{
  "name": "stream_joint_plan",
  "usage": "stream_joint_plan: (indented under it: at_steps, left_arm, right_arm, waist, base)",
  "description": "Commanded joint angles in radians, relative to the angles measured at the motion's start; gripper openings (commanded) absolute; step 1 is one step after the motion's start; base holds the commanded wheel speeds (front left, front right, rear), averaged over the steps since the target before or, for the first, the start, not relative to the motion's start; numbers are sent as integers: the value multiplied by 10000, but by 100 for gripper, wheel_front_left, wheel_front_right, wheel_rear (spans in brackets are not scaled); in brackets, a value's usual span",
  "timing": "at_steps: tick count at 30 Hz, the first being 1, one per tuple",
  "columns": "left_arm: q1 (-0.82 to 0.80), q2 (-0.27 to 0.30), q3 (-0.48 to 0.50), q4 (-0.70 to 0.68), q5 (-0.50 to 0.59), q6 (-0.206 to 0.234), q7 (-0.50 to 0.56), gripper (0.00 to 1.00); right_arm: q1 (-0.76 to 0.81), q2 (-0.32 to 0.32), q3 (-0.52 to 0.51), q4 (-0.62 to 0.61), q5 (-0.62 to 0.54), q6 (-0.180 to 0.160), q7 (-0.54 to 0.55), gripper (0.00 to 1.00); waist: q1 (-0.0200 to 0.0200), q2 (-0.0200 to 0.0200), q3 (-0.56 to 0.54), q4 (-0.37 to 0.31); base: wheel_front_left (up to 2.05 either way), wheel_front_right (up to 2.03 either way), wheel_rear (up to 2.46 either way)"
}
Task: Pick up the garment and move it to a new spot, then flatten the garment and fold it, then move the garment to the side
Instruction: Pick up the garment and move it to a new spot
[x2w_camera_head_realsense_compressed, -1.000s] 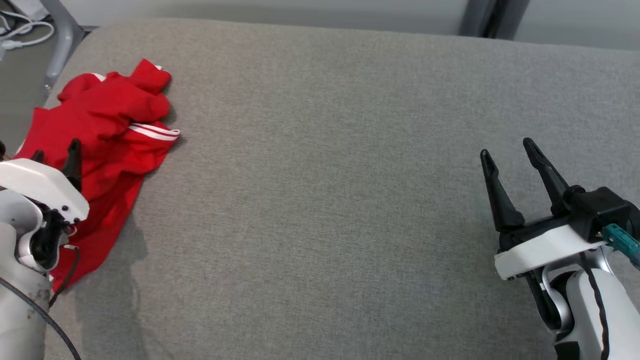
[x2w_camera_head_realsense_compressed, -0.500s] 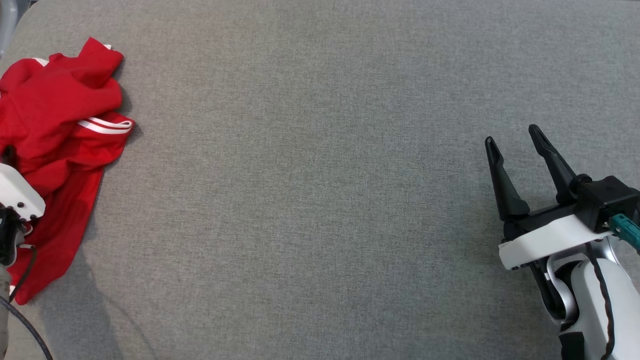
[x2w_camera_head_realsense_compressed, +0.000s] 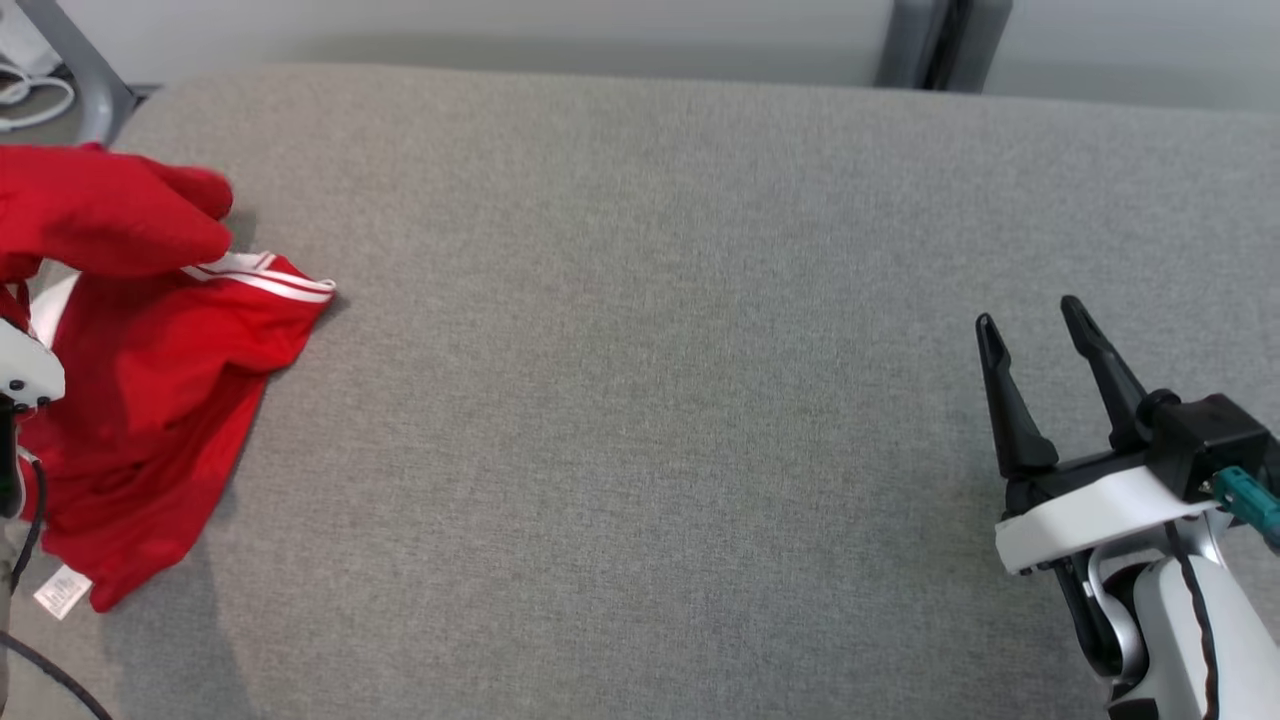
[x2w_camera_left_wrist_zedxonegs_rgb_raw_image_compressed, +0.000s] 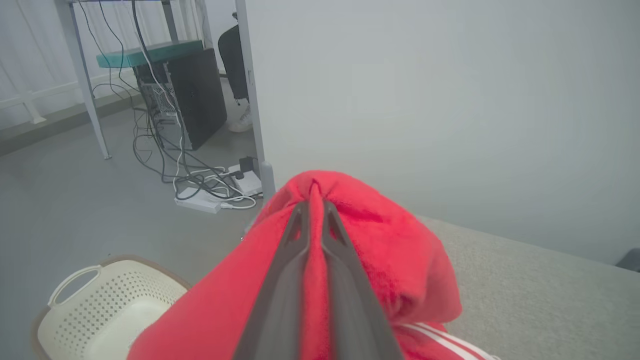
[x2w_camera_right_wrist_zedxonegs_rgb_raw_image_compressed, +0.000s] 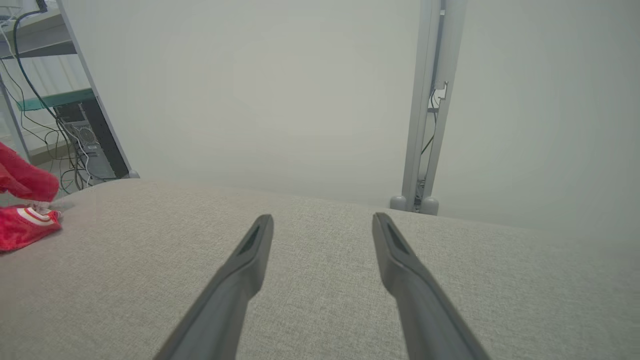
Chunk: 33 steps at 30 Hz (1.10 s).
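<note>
Red garment (x2w_camera_head_realsense_compressed: 150, 400) at far left, half lifted off the grey counter (x2w_camera_head_realsense_compressed: 650, 400): left hand (x2w_camera_left_wrist_zedxonegs_rgb_raw_image_compressed: 311, 200) pinches a bunched fold to carry it; right hand (x2w_camera_head_realsense_compressed: 1028, 312) idles open at lower right

Grey fabric-covered table (x2w_camera_head_realsense_compressed: 640, 350), plain pale wall (x2w_camera_left_wrist_zedxonegs_rgb_raw_image_compressed: 425, 100) behind. Grey floor (x2w_camera_left_wrist_zedxonegs_rgb_raw_image_compressed: 75, 200): cable tangle (x2w_camera_left_wrist_zedxonegs_rgb_raw_image_compressed: 200, 180), black PC tower (x2w_camera_left_wrist_zedxonegs_rgb_raw_image_compressed: 195, 95), white perforated basket (x2w_camera_left_wrist_zedxonegs_rgb_raw_image_compressed: 100, 305). Even light.

Bright, even, diffuse indoor light, soft faint shadow beside the red garment (x2w_camera_head_realsense_compressed: 150, 400) on the grey cushion (x2w_camera_head_realsense_compressed: 640, 400), raised fold slightly blurred, left gripper (x2w_camera_left_wrist_zedxonegs_rgb_raw_image_compressed: 313, 206) near the lens and out of focus, pale washed-out wall (x2w_camera_left_wrist_zedxonegs_rgb_raw_image_compressed: 450, 100) behind.
</note>
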Motion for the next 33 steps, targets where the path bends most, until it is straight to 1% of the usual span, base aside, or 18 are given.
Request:
stream_joint_plan:
  at_steps: [1,5,7,16,20,24,27,30,33]
  left_arm:
    - [228,92,43,-334,68,130,-141,0]
    - [1033,125,87,-1701,120,522,-264,0]
    - [1564,136,94,-2587,191,803,-205,0]
    - [4699,76,81,-7376,461,2366,596,0]
    - [5777,-8,-15,-9096,645,2974,983,0]
    - [6459,-71,-272,-10187,854,3309,1287,0]
    - [6693,-178,-534,-10698,976,3445,1438,0]
    - [6605,-421,-1152,-11068,1150,3381,1582,0]
    - [6326,-619,-1617,-11081,1287,3267,1611,0]
  right_arm:
    - [165,43,-59,-12,-44,1,-95,100]
    - [423,169,-132,1,-81,1,-130,100]
    - [545,242,-149,-10,-94,1,-150,100]
    - [903,465,-246,-164,-142,1,-151,100]
    - [982,525,-343,-335,-152,1,-79,100]
    - [1031,553,-344,-469,-195,1,6,100]
    - [1030,587,-307,-582,-225,1,68,100]
    - [1028,613,-371,-754,-186,1,110,100]
    - [939,631,-336,-815,-175,1,194,100]
  waist:
    - [0,0,-388,2]
    - [0,0,-862,-72]
    - [0,0,-1062,-133]
    - [0,0,-1582,-582]
    - [0,0,-1676,-756]
    - [0,0,-1693,-1024]
    - [0,0,-1667,-1307]
    - [0,0,-1574,-1733]
    - [0,0,-1466,-2165]
  base:
    - [0,0,0]
    - [0,0,0]
    - [0,0,0]
    - [0,0,0]
    - [0,0,0]
    - [0,0,0]
    - [0,0,0]
    - [0,0,0]
    - [0,0,0]
